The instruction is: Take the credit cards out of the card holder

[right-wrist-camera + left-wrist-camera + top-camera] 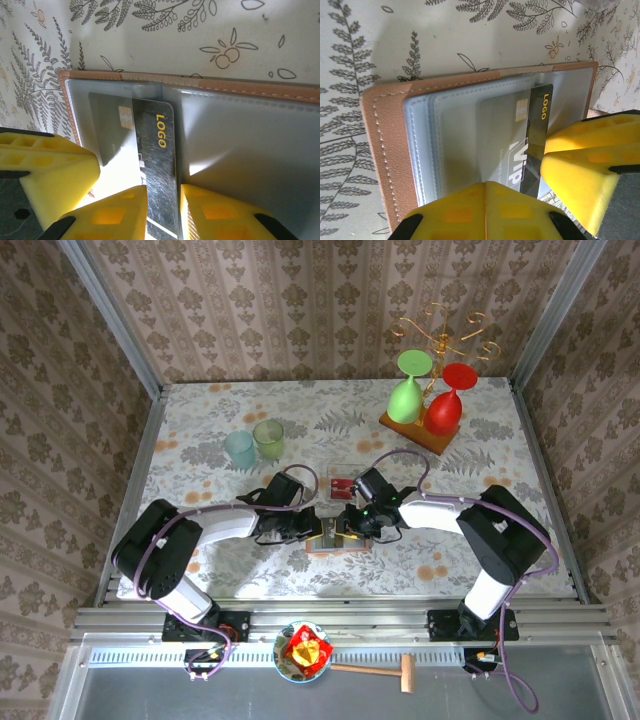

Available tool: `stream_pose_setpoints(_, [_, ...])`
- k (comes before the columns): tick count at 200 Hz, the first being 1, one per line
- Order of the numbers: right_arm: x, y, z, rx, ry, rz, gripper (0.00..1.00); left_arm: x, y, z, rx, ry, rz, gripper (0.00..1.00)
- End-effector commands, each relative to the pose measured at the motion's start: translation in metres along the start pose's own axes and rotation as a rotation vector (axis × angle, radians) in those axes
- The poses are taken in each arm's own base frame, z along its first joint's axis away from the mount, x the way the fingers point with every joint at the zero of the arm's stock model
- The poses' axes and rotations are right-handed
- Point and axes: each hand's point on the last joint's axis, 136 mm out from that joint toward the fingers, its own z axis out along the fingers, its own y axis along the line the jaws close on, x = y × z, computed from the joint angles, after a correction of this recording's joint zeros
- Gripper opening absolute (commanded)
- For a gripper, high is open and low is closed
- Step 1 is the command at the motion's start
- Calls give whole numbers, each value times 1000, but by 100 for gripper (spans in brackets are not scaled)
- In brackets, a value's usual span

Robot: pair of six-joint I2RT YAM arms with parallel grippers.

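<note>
Right gripper (162, 202) is part open around a black card (157, 150) marked LOGO, which sits half out of a clear pocket of the holder (240, 145). Left gripper (485, 200) is closed, its tips pressed together at the holder's edge, just beside the card. The holder lies open and flat on the worktop (420, 570), mid-front, between the two arms.
</note>
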Motion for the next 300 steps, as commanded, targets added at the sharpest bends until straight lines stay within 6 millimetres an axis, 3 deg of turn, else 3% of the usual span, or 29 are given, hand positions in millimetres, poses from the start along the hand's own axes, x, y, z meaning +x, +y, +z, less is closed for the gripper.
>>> stream_pose_setpoints(1, [2, -6, 6, 1, 16, 11, 24, 6, 6, 5, -13, 27, -4, 8])
stream_pose_setpoints(46, [0, 7, 4, -70, 14, 23, 24, 7, 7, 6, -15, 33, -6, 7])
stream_pose_setpoints(124, [-1, 11, 3, -110, 13, 33, 19, 6, 5, 5, -14, 32, -7, 7])
stream_pose_setpoints(225, [3, 1, 14, -130, 32, 56, 16, 7, 6, 5, -19, 30, -11, 7])
stream_pose_setpoints(300, [0, -8, -5, -75, -8, 42, 9, 6, 6, 3, -19, 23, -8, 7])
